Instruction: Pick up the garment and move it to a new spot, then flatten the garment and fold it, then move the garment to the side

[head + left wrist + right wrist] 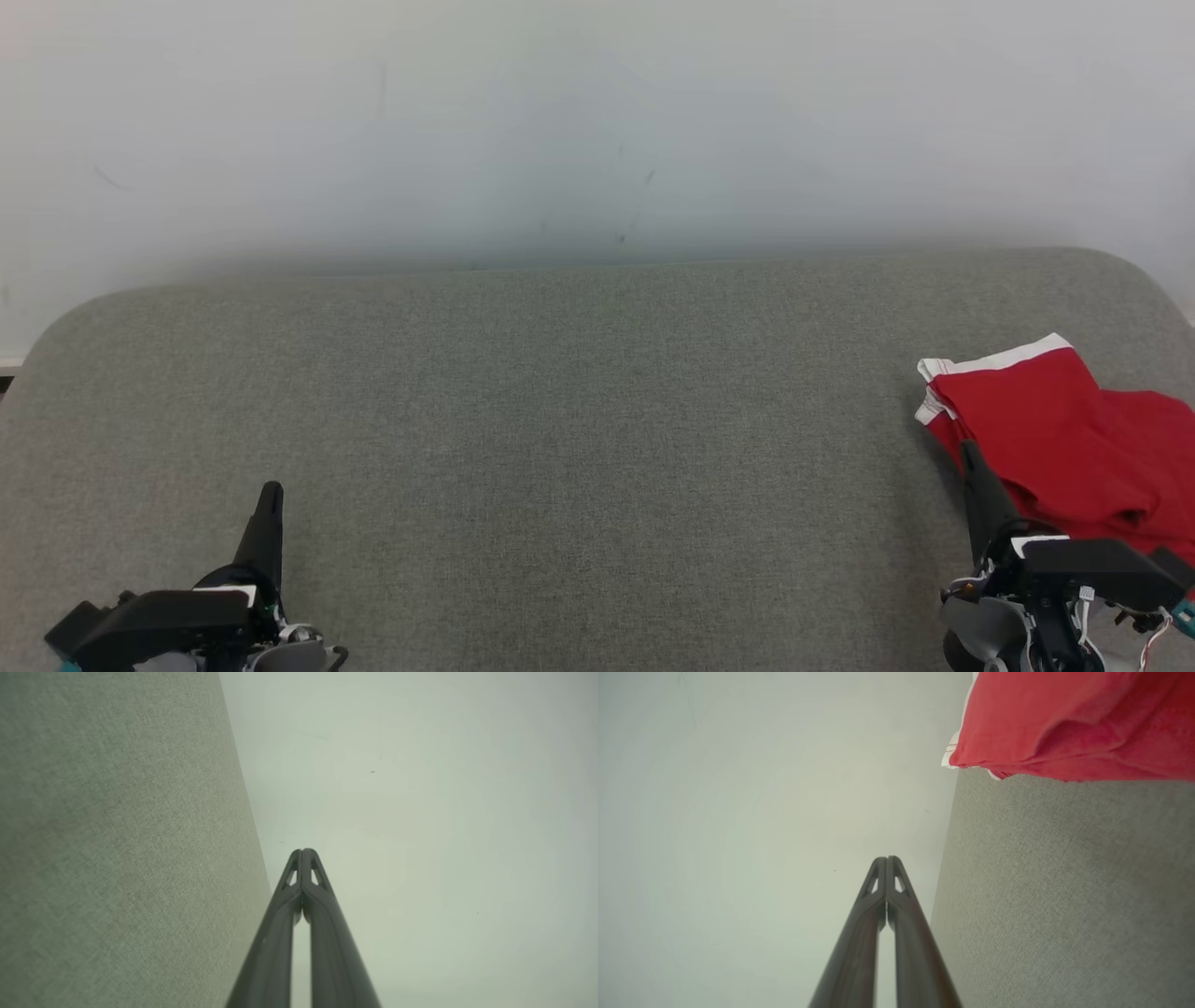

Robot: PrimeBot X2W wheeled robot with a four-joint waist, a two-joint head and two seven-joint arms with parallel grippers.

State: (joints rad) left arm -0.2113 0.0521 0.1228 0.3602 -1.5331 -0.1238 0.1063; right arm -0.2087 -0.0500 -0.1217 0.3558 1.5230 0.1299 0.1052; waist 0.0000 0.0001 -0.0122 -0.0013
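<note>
Dark-fingered and drawn to a single point, the left gripper (271,493) stands at the lower left of the head view and the right gripper (967,454) at the lower right, each with its two long fingers pressed flat together and nothing between them. Both hover low over a broad grey upholstered surface (579,420) with rounded far corners, set against a pale wall (597,121) marked with a few faint scuffs. The garment (1060,439), red with a white band (1004,357) along its far edge, lies in a loose, partly folded heap at the right end of that surface, its folds running off the right side of the head view. The right gripper's tip stands just beside the garment's near left edge, and whether it touches the cloth cannot be told from there. From the right wrist view the closed fingers point past the grey surface toward the wall, with the red cloth lying off to the upper right, apart from the fingertips. The left gripper is well apart from the garment, at the opposite end of the surface.
</note>
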